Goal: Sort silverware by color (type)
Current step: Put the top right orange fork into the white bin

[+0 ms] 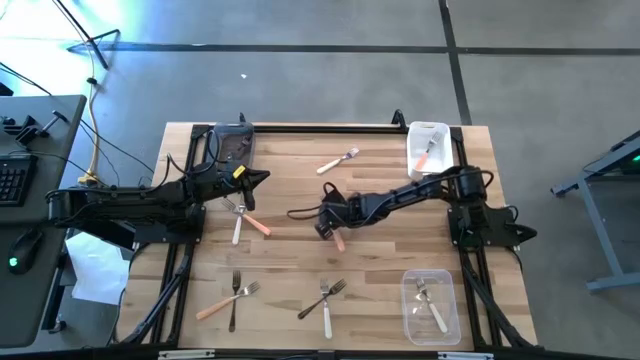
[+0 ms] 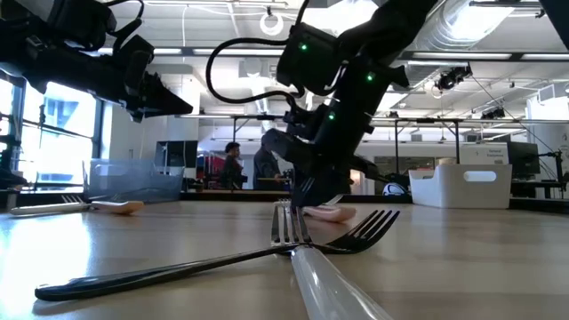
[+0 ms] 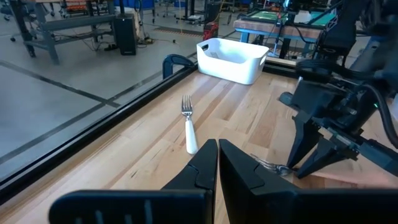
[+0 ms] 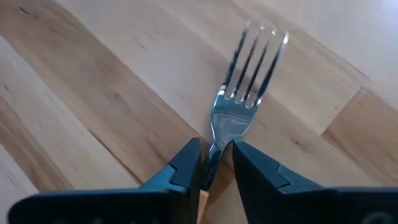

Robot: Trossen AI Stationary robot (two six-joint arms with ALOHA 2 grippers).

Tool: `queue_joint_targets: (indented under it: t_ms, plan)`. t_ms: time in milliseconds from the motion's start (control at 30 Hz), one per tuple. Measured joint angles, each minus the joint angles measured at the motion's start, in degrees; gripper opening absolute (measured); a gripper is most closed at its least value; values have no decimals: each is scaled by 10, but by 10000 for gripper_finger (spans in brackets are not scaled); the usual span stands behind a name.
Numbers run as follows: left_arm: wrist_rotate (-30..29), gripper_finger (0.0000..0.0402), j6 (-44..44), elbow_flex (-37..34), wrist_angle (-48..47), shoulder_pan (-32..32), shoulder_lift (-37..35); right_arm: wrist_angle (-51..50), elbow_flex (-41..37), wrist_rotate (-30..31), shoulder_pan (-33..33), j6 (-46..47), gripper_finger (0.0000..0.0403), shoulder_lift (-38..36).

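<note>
Right gripper (image 4: 216, 163) is down at the middle of the table (image 1: 390, 250), its 2 fingers nipping the neck of a salmon-handled fork (image 4: 249, 78) just behind the tines; the fork lies flat on the wood, well in front of the white bin (image 1: 428, 147) at the back corner on the robot's right. The fork looks light and stiff, but its metal neck is narrow and smooth, so a grip there could let it swivel or slide; the thicker handle would likely give the pads more to bite on. Lying flat, it leaves little room beneath, and the fingertips must scrape the table to get under it. Left gripper (image 3: 217, 163) hangs pressed together and empty, well across the table from the white bin, near the dark bin (image 1: 233, 145). Other forks lie scattered toward the front edge, and 1 white-handled fork (image 3: 189, 126) sits near the white bin.
</note>
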Motion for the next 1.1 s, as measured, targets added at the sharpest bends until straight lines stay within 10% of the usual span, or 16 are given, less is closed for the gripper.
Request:
queue_joint_targets:
  t_ms: [700,1100]
  plan:
    - [0,7,0,0,0,0,0,-188,148,-85,-27,-190,2,3]
    - [0,7,0,0,0,0,0,-161,114,-99,-27,-187,118,2]
